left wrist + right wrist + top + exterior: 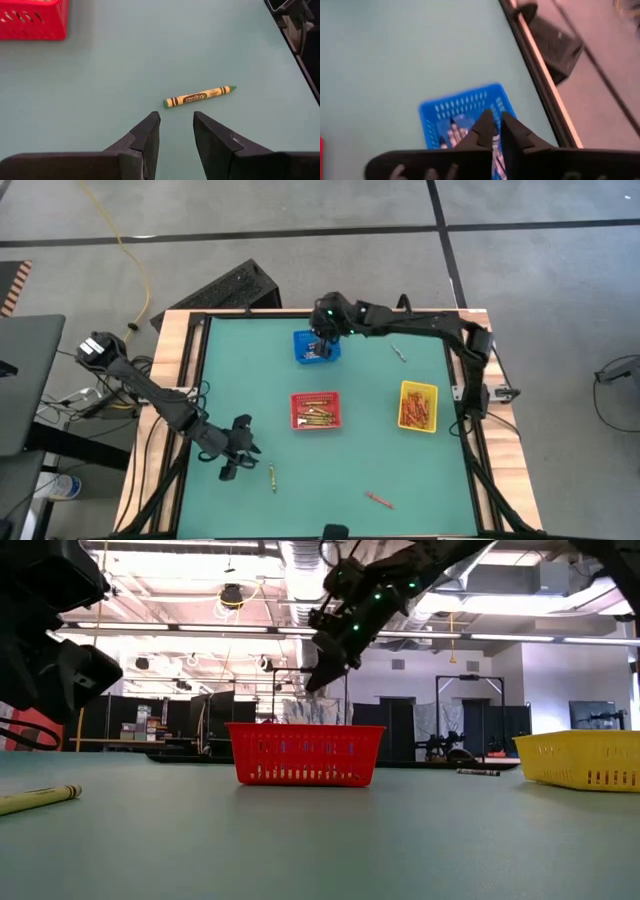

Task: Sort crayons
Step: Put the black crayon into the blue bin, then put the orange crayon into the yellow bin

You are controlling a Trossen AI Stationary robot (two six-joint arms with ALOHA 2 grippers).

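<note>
Bright ceiling strip lights [300, 632] glare overhead; the green table [330, 470] is evenly lit, shadows faint, the right wrist view motion-blurred

blue basket [311, 348], red basket [316, 411] — yellow basket [418, 406]

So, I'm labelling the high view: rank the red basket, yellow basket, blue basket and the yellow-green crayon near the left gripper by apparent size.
1. Red basket, largest.
2. Yellow basket, nearly alike.
3. Blue basket, partly hidden by the right gripper, so unsure.
4. Crayon, smallest.
</note>
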